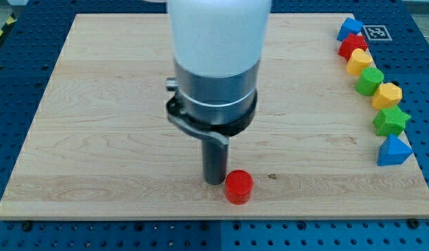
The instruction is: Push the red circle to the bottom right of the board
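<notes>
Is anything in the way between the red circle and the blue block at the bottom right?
No. Between the red circle and the blue block, the camera view shows only bare board.

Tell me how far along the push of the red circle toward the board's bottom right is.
Partly done, apparently: the red circular block sits near the bottom edge of the wooden board, but around mid-width. In hand: my tip stands just to its left, close enough that I cannot tell whether they touch, well placed to push rightward. Left: the whole run to the bottom-right corner, below the blue triangular block.
</notes>
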Robot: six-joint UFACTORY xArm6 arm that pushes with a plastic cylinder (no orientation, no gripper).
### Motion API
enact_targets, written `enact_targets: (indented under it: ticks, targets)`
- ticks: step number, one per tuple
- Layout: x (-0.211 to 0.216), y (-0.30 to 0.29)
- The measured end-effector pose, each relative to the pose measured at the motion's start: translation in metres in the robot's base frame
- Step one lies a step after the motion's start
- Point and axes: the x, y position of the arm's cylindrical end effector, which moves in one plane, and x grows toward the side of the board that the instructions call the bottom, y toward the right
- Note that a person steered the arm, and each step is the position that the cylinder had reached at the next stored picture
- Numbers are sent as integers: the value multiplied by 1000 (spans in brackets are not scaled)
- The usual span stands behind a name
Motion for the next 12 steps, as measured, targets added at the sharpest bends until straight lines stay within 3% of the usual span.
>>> enact_targets:
  ticks: [2, 5, 12]
  targets:
    - [28, -17]
    - [16, 0]
    - [25, 107]
